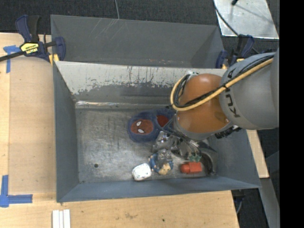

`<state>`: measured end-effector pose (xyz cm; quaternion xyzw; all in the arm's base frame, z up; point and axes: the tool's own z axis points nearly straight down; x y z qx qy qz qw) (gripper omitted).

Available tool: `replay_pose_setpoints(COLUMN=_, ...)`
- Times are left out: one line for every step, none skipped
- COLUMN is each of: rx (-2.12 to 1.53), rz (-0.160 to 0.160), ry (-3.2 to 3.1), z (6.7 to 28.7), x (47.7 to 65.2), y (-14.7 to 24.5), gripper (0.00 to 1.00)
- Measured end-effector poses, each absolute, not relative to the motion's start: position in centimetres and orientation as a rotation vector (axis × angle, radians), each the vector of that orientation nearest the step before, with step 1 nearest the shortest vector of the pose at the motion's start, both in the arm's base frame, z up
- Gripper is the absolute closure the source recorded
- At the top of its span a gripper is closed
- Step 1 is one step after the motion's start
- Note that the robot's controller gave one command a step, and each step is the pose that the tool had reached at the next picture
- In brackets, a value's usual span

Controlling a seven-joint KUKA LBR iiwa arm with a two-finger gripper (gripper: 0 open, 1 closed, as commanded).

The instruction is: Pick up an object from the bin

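Claw [164,148] sits low under the orange cover [202,106], right of centre near the front wall of the bin [102,137]; we can't tell if it's apart or together. Small blue-and-yellow toy [161,166] lies just in front of it. White lump [141,172] is left of the toy, red block [191,167] right. Blue round piece with a red face [141,126] lies further back.

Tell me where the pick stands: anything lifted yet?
Done: the claw is down inside the bin, at the cluster by the near wall. In hand: it sits just above a small blue-and-yellow toy, between a white lump and a red block; no grasp is visible. Left: grip one thing and lift it out.
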<state>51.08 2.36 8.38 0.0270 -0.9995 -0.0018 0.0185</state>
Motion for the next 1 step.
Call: replay_pose_setpoints(rx=0.288, rz=0.001, ry=-3.139, z=20.41, x=52.43, y=1.98, gripper=1.00)
